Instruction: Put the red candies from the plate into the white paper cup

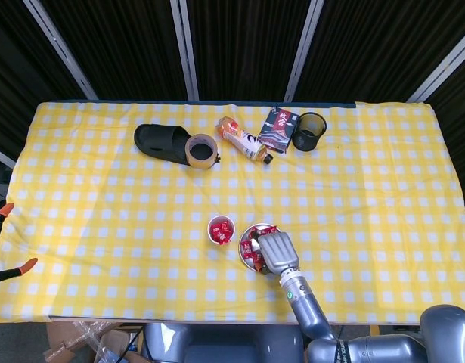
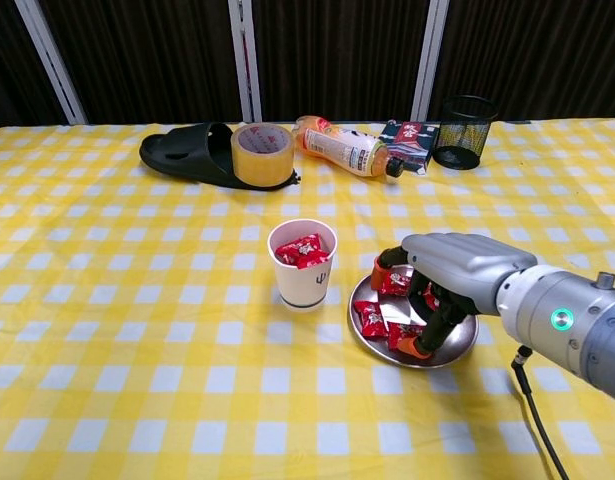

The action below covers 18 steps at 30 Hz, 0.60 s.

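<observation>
Your right hand (image 2: pixel 442 275) sits over the plate (image 2: pixel 442 357) of candies (image 2: pixel 369 318), the paper cup (image 2: pixel 303 265) just left of it.

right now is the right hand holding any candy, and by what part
Cannot be told. The right hand is down over the plate with fingers curled among the red candies, hiding any hold. The left hand is at the far left edge of the head view.

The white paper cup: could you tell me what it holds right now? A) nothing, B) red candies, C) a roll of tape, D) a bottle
B: in the chest view, red candies show inside the white paper cup, left of the plate.
</observation>
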Each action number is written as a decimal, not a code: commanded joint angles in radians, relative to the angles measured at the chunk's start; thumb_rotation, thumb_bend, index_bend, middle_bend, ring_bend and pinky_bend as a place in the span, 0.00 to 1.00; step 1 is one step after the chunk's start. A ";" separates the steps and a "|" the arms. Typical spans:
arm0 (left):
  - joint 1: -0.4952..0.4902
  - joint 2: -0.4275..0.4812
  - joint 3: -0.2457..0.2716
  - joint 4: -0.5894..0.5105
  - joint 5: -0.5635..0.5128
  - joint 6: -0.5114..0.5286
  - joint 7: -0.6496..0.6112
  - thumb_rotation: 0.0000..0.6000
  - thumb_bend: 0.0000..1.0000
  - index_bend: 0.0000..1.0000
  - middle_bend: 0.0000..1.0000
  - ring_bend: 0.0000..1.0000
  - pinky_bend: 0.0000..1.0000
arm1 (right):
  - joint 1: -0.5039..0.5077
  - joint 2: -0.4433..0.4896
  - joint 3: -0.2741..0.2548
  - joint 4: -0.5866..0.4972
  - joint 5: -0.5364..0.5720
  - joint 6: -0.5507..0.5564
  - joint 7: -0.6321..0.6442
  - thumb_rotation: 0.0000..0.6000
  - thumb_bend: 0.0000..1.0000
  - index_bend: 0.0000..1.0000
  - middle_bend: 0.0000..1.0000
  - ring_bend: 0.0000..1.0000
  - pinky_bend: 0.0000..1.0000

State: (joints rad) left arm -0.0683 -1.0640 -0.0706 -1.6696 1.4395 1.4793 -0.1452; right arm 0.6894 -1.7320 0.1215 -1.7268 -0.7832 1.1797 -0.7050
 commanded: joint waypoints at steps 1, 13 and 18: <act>-0.001 0.001 0.000 0.000 -0.001 -0.003 0.000 1.00 0.05 0.00 0.00 0.00 0.00 | 0.001 -0.007 0.001 0.015 0.004 -0.012 0.010 1.00 0.31 0.32 0.79 0.94 0.84; -0.001 0.003 -0.002 -0.002 -0.009 -0.008 -0.001 1.00 0.05 0.00 0.00 0.00 0.00 | 0.005 -0.025 0.006 0.056 0.011 -0.038 0.029 1.00 0.32 0.44 0.79 0.94 0.84; -0.002 0.003 -0.002 -0.003 -0.011 -0.010 0.001 1.00 0.05 0.00 0.00 0.00 0.00 | 0.002 -0.024 0.004 0.066 0.009 -0.044 0.037 1.00 0.36 0.49 0.79 0.94 0.84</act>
State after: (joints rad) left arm -0.0701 -1.0606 -0.0722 -1.6725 1.4287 1.4693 -0.1448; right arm 0.6922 -1.7566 0.1258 -1.6612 -0.7740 1.1362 -0.6680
